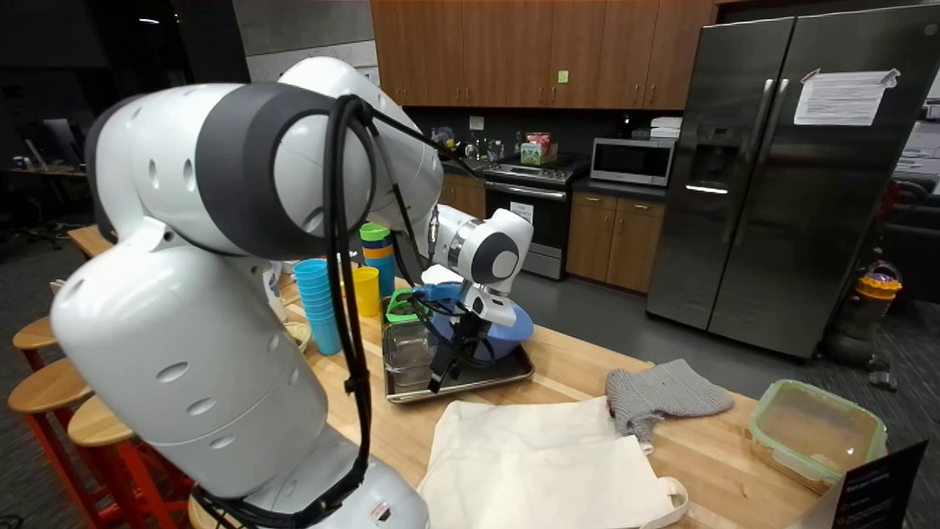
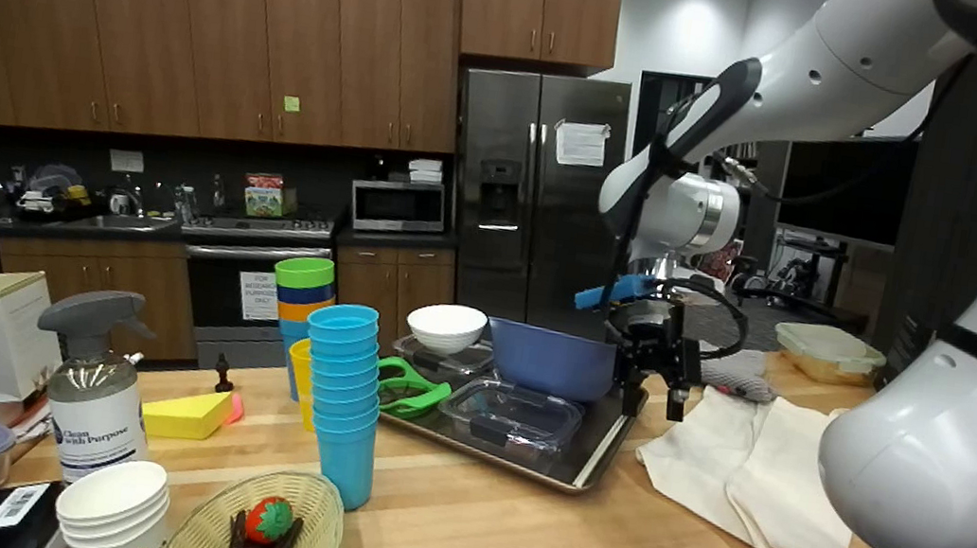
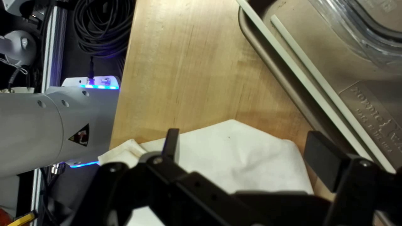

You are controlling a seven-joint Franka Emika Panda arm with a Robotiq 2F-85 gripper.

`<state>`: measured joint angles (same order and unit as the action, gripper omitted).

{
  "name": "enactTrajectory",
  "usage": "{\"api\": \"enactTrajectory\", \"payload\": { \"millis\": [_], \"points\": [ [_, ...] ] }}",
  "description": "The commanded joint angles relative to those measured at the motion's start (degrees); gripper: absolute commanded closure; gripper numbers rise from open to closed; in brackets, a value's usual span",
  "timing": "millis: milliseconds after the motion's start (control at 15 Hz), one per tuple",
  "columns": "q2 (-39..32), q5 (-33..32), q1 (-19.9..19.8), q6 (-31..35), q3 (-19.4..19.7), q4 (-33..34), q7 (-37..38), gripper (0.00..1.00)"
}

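Claw [image 3: 248, 153] spread wide near cream cloth bag [image 1: 529, 470] and lettered tray [image 3: 339, 67]

Claw: two fingers [image 3: 326, 161] well apart. In the wrist view the bag shows through the gap, one finger close to the tray's rim; contact with either cannot be told. Bag lies flat on the wooden tabletop [image 2: 489, 542], just beside the tray.

Writing: tray floor embossed "NORDIC WA", cut off by the picture edge; smaller line appears to read "MADE IN THE USA". Spray bottle [image 2: 94, 424] reads "Clean with Purpose". Paper sign [image 2: 258, 295] on the oven [image 2: 208, 297] reads "FOR RESEARCH PURPOSES ONLY". Sheet [image 2: 581, 144] on the refrigerator [image 2: 498, 103]: text too small to read.

Containers: tray carries a blue tub [image 2: 548, 359], a clear plastic container [image 2: 517, 412] and a green item [image 2: 410, 389] of unclear kind. White bowl [image 2: 447, 326] shows toward the tray's far side; what it rests on cannot be told. Wicker basket [image 2: 322, 523] holds a red strawberry-like object [image 2: 269, 518] and dark sticks [image 2: 238, 540]. Light blue cups [image 2: 346, 426] and white paper cups [image 2: 116, 508] stand nested in separate stacks. Green-rimmed food box [image 1: 819, 433] sits near a grey knit cloth [image 1: 668, 393], its contents unclear
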<state>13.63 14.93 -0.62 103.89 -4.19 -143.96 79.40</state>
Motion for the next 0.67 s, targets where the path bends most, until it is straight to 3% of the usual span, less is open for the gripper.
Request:
{"api": "enactTrajectory", "payload": {
  "millis": [0,600],
  "points": [
    [-0.02,-0.02,-0.01,-0.1,0.02,0.08,-0.01,0.0],
    [-1.28,-0.12,-0.4,-3.29,0.16,1.35,2.29,0.0]
  ]
}}
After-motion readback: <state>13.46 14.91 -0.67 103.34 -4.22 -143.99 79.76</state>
